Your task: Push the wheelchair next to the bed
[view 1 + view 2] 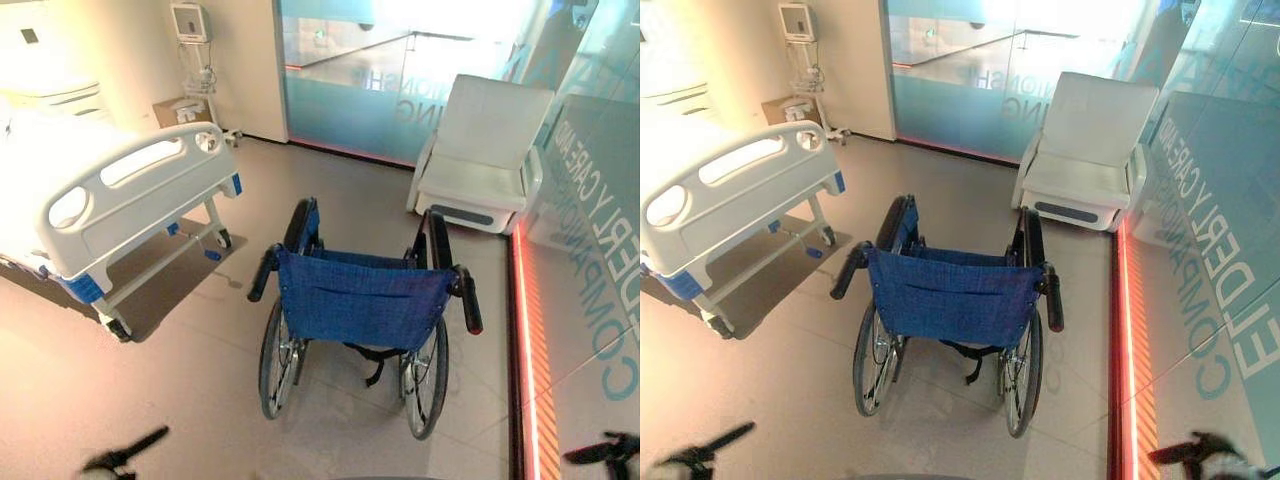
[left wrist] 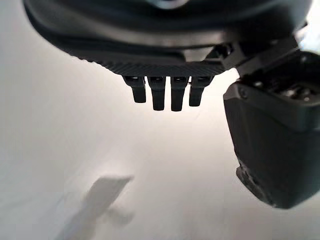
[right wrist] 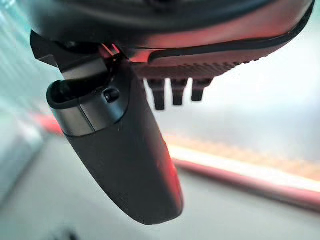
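l hand (image 2: 165, 55) fingers (image 2: 157, 95) straight, relaxed, thumb (image 2: 272, 150) sticking out to the side, nothing held, just pale floor past them. r hand (image 3: 200, 45) same: fingers (image 3: 177, 92) extended, thumb (image 3: 125, 160) out, not gripping anything, w/ floor and a red-lit strip beyond. in head cam l hand (image 1: 125, 455) sits at bottom left edge, r hand (image 1: 605, 452) at bottom right edge, both low over the floor and well apart from the wheelchair (image 1: 362, 300), no contact. wheelchair is center frame, back twd the robot, blue fabric backrest (image 1: 360, 298) facing cam, two black push handles (image 1: 470, 300) at its top corners, l one (image 1: 260, 272) angled out, black armrests further fwd, big spoked rear wheels (image 1: 425, 378) on the tile floor (image 1: 180, 380). bed (image 1: 130, 200) is at left, white footboard w/ cutouts and blue corner bumpers, on castors; footboard end points roughly twd the chair. wheelchair stands apart from the bed, open floor between its l side and the bed's foot corner. past the chair at the back right: a white recliner armchair (image 1: 485, 150) against a frosted glass wall (image 1: 380, 90). red led strip (image 1: 525, 340) runs along the floor at the base of the right glass wall (image 1: 600, 250), just beside the chair's r wheel side. monitor on a stand (image 1: 192, 30) behind the bed, near the far corner.
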Robot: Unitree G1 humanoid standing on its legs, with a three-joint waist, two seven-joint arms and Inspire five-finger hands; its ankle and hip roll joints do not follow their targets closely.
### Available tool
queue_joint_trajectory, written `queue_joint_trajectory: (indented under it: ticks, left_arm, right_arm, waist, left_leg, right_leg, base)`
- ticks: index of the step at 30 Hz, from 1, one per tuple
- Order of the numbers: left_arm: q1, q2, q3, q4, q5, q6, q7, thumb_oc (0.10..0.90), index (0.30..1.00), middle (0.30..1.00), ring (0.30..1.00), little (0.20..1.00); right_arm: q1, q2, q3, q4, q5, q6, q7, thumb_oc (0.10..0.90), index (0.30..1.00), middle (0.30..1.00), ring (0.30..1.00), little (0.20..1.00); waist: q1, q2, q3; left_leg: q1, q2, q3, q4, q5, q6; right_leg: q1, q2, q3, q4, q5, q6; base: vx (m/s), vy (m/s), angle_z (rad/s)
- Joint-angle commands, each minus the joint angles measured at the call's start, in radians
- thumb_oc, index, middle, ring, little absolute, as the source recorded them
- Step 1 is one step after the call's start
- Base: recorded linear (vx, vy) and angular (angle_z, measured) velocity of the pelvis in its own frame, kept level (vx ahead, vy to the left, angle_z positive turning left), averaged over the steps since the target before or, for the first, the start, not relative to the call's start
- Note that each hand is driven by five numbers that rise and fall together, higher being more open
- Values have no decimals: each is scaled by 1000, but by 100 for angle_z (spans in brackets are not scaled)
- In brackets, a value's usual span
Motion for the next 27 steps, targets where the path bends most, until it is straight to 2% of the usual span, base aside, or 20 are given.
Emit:
queue_joint_trajectory:
  ticks: [1, 2, 3, 5, 7, 10, 12, 13, 14, 17, 19, 21, 25, 27]
  left_arm:
    - [-239, 80, -23, -102, -69, -142, 129, 800, 900, 900, 900, 900]
    - [-277, 115, -28, -198, -85, -138, 167, 800, 900, 900, 900, 900]
    - [-282, 121, -27, -217, -88, -146, 175, 800, 900, 900, 900, 900]
    - [-302, 149, -11, -406, -100, -151, 241, 800, 900, 900, 900, 900]
    - [-312, 165, 6, -555, -111, -191, 274, 800, 900, 900, 900, 900]
    - [-328, 175, 50, -755, -70, -240, 287, 800, 900, 900, 900, 900]
    - [-337, 177, 66, -865, -123, -256, 242, 800, 900, 900, 900, 900]
    - [-336, 169, 81, -915, -156, -237, 218, 800, 900, 900, 900, 900]
    - [-326, 126, 106, -1006, -294, -226, 132, 800, 900, 900, 900, 900]
    - [-307, 87, 115, -1065, -379, -198, 74, 800, 900, 900, 900, 900]
    - [-275, 24, 117, -1133, -514, -136, -11, 800, 900, 900, 900, 900]
    - [-242, -19, 112, -1191, -546, -90, -43, 800, 900, 900, 900, 900]
    - [-203, -26, 108, -1239, -610, -20, -85, 800, 900, 900, 900, 900]
    - [-173, -21, 102, -1256, -627, 12, -95, 800, 900, 900, 900, 900]
  right_arm:
    - [-215, -79, 72, -111, 35, -75, -164, 800, 900, 900, 900, 900]
    - [-243, -111, 86, -201, 64, -59, -199, 800, 900, 900, 900, 900]
    - [-246, -116, 87, -219, 74, -62, -209, 800, 900, 900, 900, 900]
    - [-253, -140, 74, -435, 133, -8, -286, 800, 900, 900, 900, 900]
    - [-249, -156, 52, -633, 169, 3, -360, 800, 900, 900, 900, 900]
    - [-257, -147, -10, -841, 175, -56, -403, 800, 900, 900, 900, 900]
    - [-274, -130, -34, -930, 168, -84, -402, 800, 900, 900, 900, 900]
    - [-274, -125, -41, -970, 173, -77, -402, 800, 900, 900, 900, 900]
    - [-273, -91, -57, -1038, 187, -111, -384, 800, 900, 900, 900, 900]
    - [-271, -57, -59, -1089, 217, -118, -356, 800, 900, 900, 900, 900]
    - [-250, 11, -57, -1163, 296, -102, -288, 800, 900, 900, 900, 900]
    - [-218, 62, -53, -1216, 360, -48, -227, 800, 900, 900, 900, 900]
    - [-151, 90, -60, -1255, 462, 53, -140, 800, 900, 900, 900, 900]
    - [-109, 100, -59, -1278, 564, 116, -84, 800, 900, 900, 900, 900]
  waist:
    - [-7, 20, 21]
    - [-9, 19, 22]
    - [-9, 19, 22]
    - [-12, 19, 27]
    - [-14, 20, 32]
    - [-14, 25, 33]
    - [-12, 28, 28]
    - [-11, 29, 26]
    - [-8, 31, 20]
    - [-8, 33, 16]
    - [-8, 35, 14]
    - [-11, 34, 12]
    - [-16, 33, 11]
    - [-18, 31, 12]
  left_leg:
    - [30, -50, 74, 10, -83, 7]
    - [24, -51, 73, 10, -78, 4]
    - [22, -51, 73, 10, -77, 4]
    - [16, -52, 69, 10, -74, 2]
    - [13, -54, 64, 10, -73, 1]
    - [14, -56, 56, 10, -78, 3]
    - [16, -56, 54, 10, -83, 3]
    - [18, -56, 52, 10, -86, 4]
    - [23, -56, 50, 10, -91, 5]
    - [28, -55, 52, 10, -95, 6]
    - [32, -54, 54, 10, -100, 8]
    - [33, -53, 59, 10, -101, 9]
    - [31, -52, 64, 10, -99, 11]
    - [28, -52, 70, 10, -95, 12]
  right_leg:
    - [-26, 8, -9, 1, 49, 6]
    - [-32, 7, -8, 0, 54, 7]
    - [-33, 7, -8, 0, 55, 7]
    - [-37, 5, -6, 0, 56, 8]
    - [-39, 3, -6, 0, 57, 8]
    - [-36, 2, -1, 0, 50, 7]
    - [-33, 1, -2, 0, 44, 6]
    - [-31, 1, -1, 0, 41, 6]
    - [-25, 1, -3, 0, 36, 5]
    - [-20, 0, -4, 0, 32, 6]
    - [-17, -1, -6, 0, 29, 6]
    - [-17, -3, -11, 0, 29, 7]
    - [-20, -5, -16, 0, 31, 9]
    - [-24, -6, -20, 0, 33, 10]
  base:
    - [-53, 29, 0]
    - [-49, 19, 1]
    - [-52, 15, 7]
    - [-50, 15, 9]
    - [-24, 9, 1]
    - [0, 0, 0]
    - [31, 31, 1]
    - [45, 27, 2]
    - [38, 19, 1]
    - [13, 6, 0]
    - [0, 0, 0]
    - [0, 0, 0]
    - [0, 0, 0]
    - [-17, -6, -1]
